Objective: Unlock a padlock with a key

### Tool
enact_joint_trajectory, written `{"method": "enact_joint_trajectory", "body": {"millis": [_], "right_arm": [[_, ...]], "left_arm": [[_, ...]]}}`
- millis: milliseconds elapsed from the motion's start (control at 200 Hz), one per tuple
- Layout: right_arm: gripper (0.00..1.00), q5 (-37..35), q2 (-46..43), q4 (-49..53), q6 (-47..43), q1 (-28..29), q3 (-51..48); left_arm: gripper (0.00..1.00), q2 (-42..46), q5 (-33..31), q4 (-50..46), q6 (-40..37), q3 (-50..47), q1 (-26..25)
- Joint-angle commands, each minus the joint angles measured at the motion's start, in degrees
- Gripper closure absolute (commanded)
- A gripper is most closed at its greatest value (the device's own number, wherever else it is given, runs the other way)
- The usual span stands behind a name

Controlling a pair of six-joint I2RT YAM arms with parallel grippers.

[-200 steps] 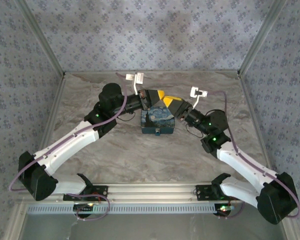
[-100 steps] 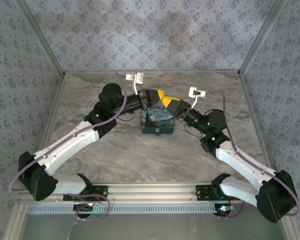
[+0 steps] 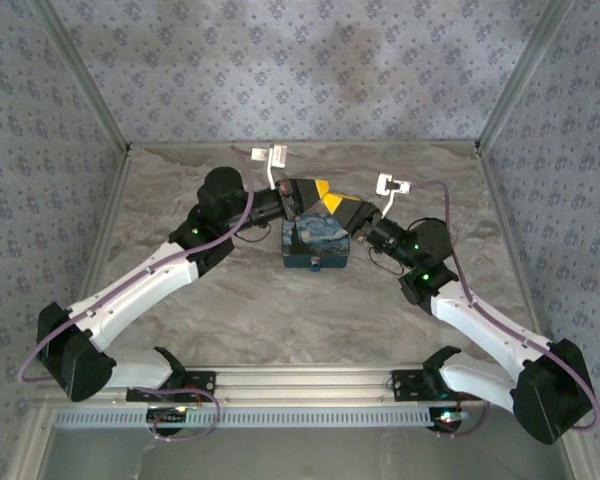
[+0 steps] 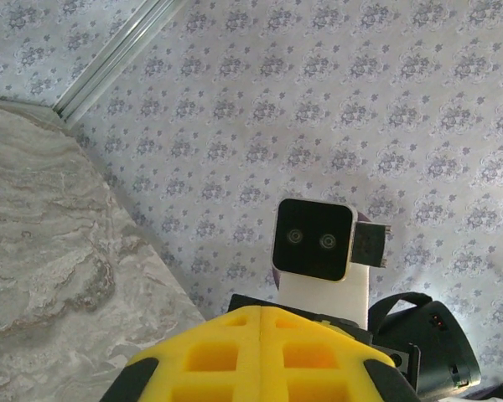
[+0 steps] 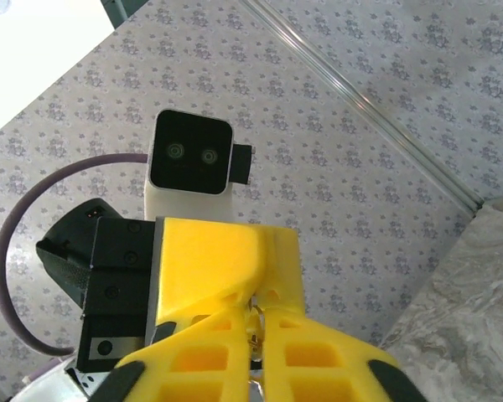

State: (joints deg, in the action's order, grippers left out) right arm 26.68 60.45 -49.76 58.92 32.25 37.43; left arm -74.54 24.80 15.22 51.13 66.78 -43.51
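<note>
Above the blue painted box my two grippers meet tip to tip. The left gripper has its yellow fingers pressed flat together; whatever thin thing they pinch, presumably the key, is hidden. The right gripper is shut with a narrow gap. In that gap sits a small brass and silver piece with a wire loop, seemingly the padlock, right against the left gripper's fingertips. Key and lock body are too covered to tell apart.
The box with the starry print lies on the marble tabletop directly under both grippers. Patterned walls close in the back and sides. Each wrist camera faces the other arm's camera housing at close range.
The right arm has crept slightly left, toward the left gripper. The left arm and the box have stayed put.
</note>
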Motion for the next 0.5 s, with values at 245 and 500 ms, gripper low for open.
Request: {"method": "enact_joint_trajectory", "body": {"millis": [245, 500], "right_arm": [[0.64, 0.69, 0.31, 0.19, -0.93, 1.03, 2.66], [0.63, -0.17, -0.86, 0.15, -1.76, 1.23, 1.95]], "left_arm": [[1.0, 1.4, -0.16, 2.42, -0.07, -0.6, -0.11], [1.0, 1.55, -0.5, 2.35, -0.12, -0.95, -0.18]]}}
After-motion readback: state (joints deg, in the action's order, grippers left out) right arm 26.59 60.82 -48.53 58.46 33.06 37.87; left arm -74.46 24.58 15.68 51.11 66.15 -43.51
